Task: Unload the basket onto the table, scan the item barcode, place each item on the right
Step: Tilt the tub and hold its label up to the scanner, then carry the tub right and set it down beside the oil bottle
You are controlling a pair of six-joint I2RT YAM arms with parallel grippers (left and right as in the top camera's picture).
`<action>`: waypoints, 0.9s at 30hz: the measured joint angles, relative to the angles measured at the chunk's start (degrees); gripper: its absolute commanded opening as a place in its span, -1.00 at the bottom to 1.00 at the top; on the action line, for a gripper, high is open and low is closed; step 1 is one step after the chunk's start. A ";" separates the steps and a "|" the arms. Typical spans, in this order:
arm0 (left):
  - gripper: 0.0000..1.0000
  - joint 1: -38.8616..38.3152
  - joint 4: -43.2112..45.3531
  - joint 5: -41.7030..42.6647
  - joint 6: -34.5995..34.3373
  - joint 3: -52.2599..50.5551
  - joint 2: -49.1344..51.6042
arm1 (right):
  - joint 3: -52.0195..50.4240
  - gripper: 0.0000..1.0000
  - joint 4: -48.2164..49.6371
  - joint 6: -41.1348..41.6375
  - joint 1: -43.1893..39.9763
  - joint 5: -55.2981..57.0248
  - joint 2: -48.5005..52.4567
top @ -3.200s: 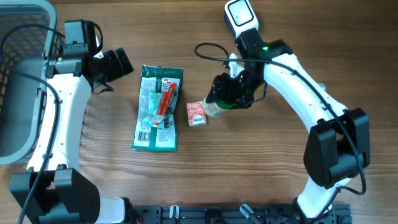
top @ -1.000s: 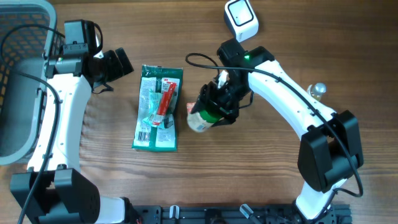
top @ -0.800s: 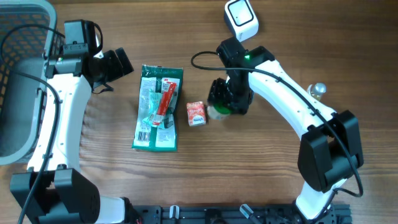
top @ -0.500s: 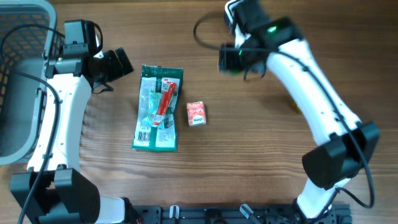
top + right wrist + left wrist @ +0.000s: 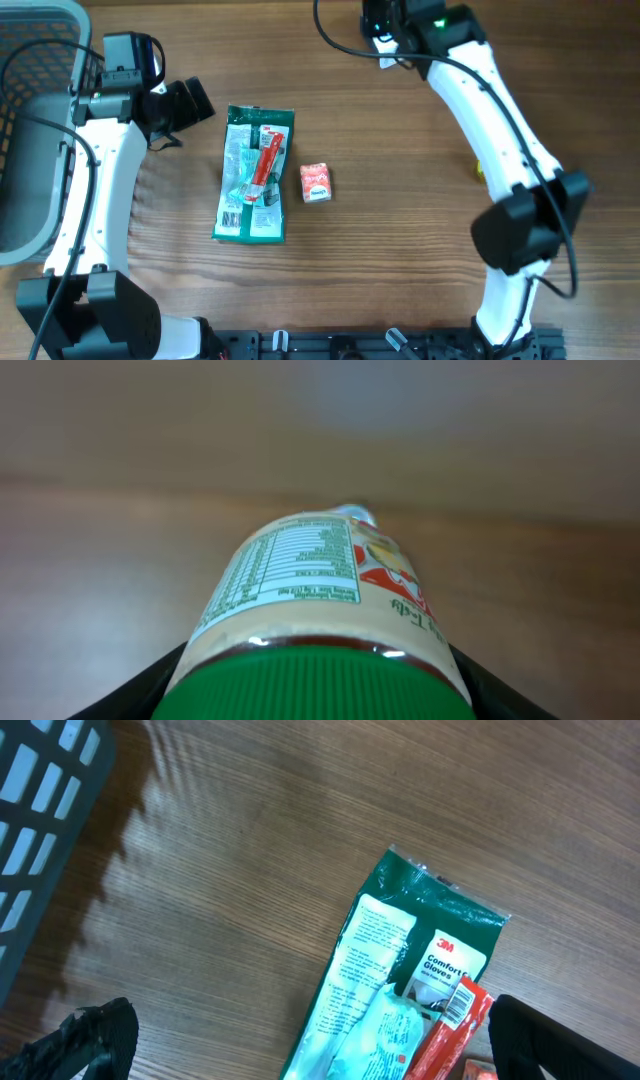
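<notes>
Between the right jaws, set partway open, a firm hold on a bottle, one dark finger at each side of its green cap. Nutrition panel turned up toward the wrist camera, red-and-yellow artwork to its right. Beyond the bottle, only blurred brown worktop. Seen from overhead, right arm stretched to the far edge of the worktop, jaws partly cut off by the top of the frame, bottle there too dark to make out.

Left jaws spread wide, holding nothing, fingertips at the two lower corners of the wrist view, bare wood and part of a glove packet between. Just ahead of them, the rest of the green glove packet flat on the worktop, a red strip lying along it. Just beside its right edge, not touching, a small red box. Grey basket at the far-left edge, behind the left arm. Broad bare wood right of the box, under the right arm, and along the near edge.
</notes>
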 measured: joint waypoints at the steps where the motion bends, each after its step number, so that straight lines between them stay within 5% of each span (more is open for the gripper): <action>1: 1.00 0.00 0.00 0.00 0.00 0.00 0.00 | 0.00 -0.91 2.49 -0.02 -0.35 0.24 1.51; 10: 1.00 0.00 0.04 -0.02 0.00 0.00 0.00 | 0.00 -0.91 19.96 -0.24 -7.34 -5.77 14.53; 18: 1.00 0.00 0.00 0.00 0.00 0.00 0.00 | 0.00 -0.91 25.44 -0.26 -10.43 -19.63 17.55; 27: 1.00 0.00 0.00 0.00 0.00 0.00 0.00 | -0.02 -0.91 28.11 -1.18 -10.32 -23.06 21.16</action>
